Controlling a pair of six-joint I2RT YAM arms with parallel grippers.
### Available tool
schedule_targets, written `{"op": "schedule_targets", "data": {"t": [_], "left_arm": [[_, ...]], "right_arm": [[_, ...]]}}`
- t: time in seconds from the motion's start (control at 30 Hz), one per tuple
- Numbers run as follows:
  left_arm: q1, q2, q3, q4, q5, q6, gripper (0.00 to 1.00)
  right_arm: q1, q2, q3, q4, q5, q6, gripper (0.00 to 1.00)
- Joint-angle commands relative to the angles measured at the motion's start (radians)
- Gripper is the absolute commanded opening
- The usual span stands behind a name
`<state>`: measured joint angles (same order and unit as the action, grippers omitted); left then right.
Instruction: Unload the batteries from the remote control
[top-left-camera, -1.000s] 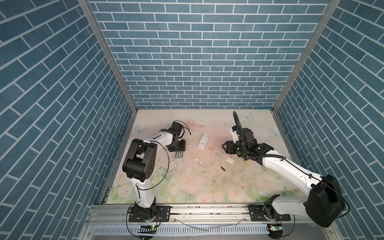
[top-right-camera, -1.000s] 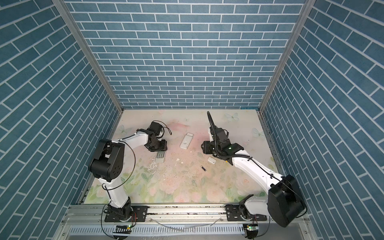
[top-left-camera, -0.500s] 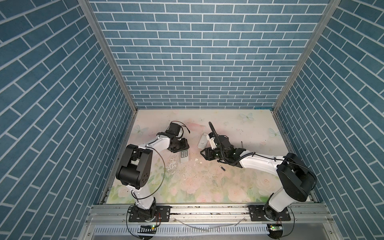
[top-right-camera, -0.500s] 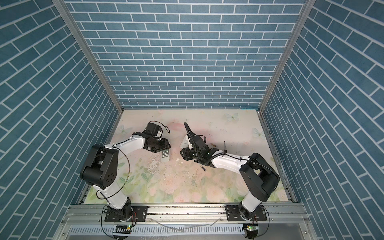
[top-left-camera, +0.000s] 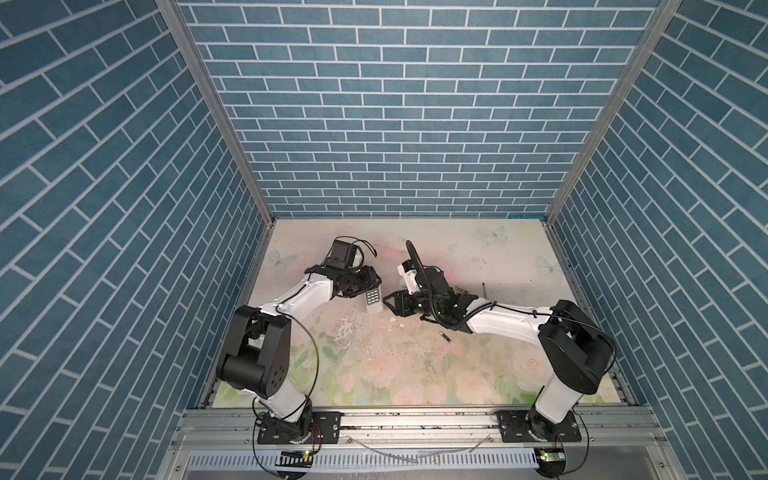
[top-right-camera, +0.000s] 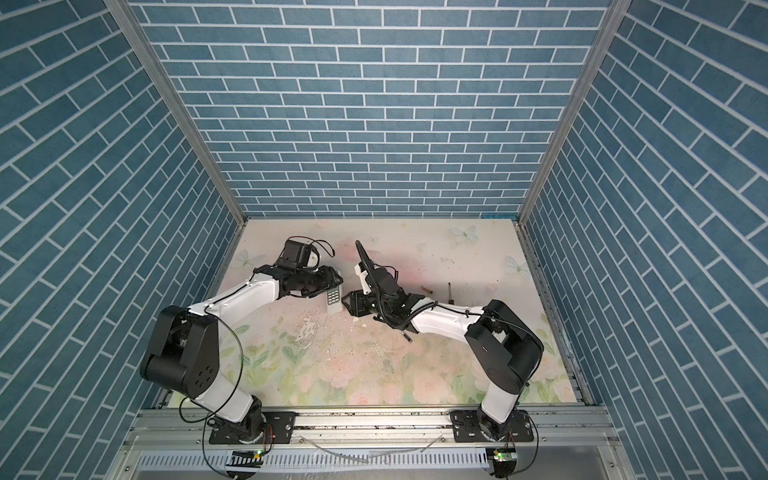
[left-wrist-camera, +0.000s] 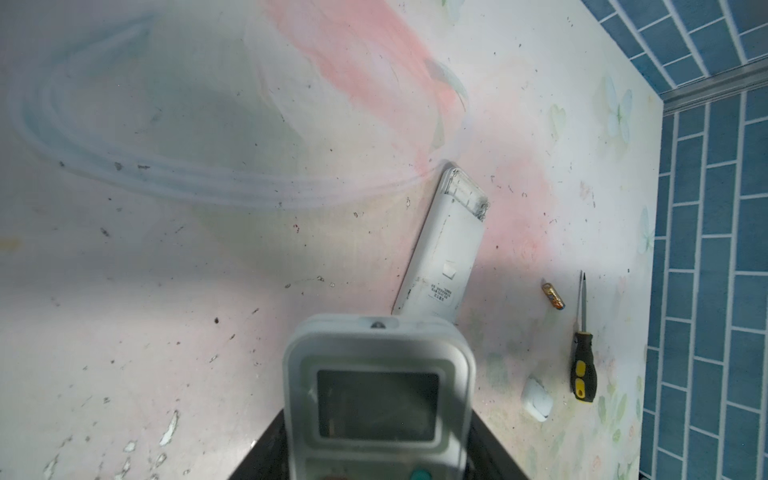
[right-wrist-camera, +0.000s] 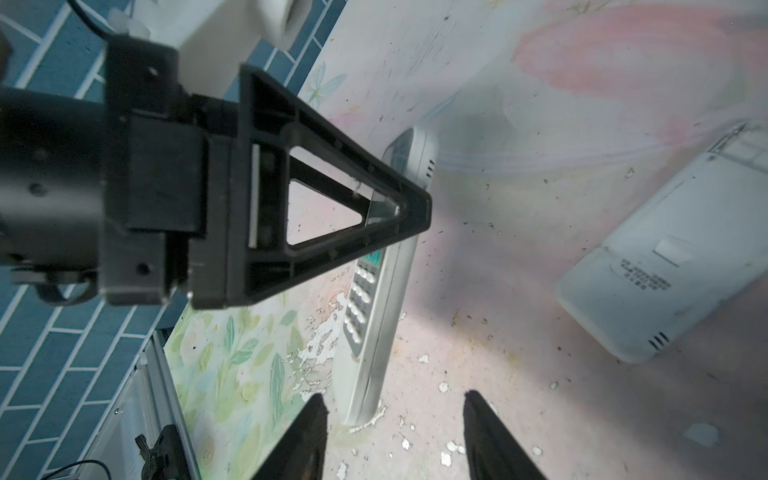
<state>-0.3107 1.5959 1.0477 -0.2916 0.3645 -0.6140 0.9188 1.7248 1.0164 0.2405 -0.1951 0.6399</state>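
Top views: left gripper (top-left-camera: 370, 291) clamps the grey remote (top-left-camera: 373, 302), keypad showing; right gripper (top-left-camera: 388, 305) sits just beside its free end. Black battery (top-left-camera: 446, 337) lies on the mat (top-left-camera: 415, 370) near the right arm (top-left-camera: 503, 326).
Left wrist: grey remote in the grip; white remote (left-wrist-camera: 444, 249) face down beyond it; copper battery (left-wrist-camera: 553, 296) beside the screwdriver (left-wrist-camera: 583, 353), cover plate (left-wrist-camera: 537, 398) near.
Right wrist: right jaws parted, empty, the grey remote's end just ahead.
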Motion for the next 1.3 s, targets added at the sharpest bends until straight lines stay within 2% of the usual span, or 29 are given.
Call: {"op": "schedule_targets", "data": {"t": [0.0, 0.3, 0.77, 1.07, 1.27], "left_arm": [[0.000, -0.035, -0.017, 0.032, 0.009, -0.029, 0.48], [-0.002, -0.090, -0.060, 0.099, 0.031, -0.084, 0.48], [-0.002, -0.141, -0.110, 0.196, 0.037, -0.144, 0.47], [-0.004, -0.157, -0.138, 0.232, 0.041, -0.166, 0.49], [-0.003, -0.169, -0.159, 0.244, 0.039, -0.179, 0.60]], "right_arm": [[0.010, 0.026, 0.055, 0.019, -0.015, 0.033, 0.54], [0.012, 0.072, 0.120, 0.014, -0.032, 0.037, 0.53], [0.013, 0.151, 0.192, 0.020, -0.065, 0.075, 0.41], [0.013, 0.162, 0.206, 0.017, -0.055, 0.075, 0.12], [0.012, 0.156, 0.205, 0.010, -0.054, 0.066, 0.04]]}}
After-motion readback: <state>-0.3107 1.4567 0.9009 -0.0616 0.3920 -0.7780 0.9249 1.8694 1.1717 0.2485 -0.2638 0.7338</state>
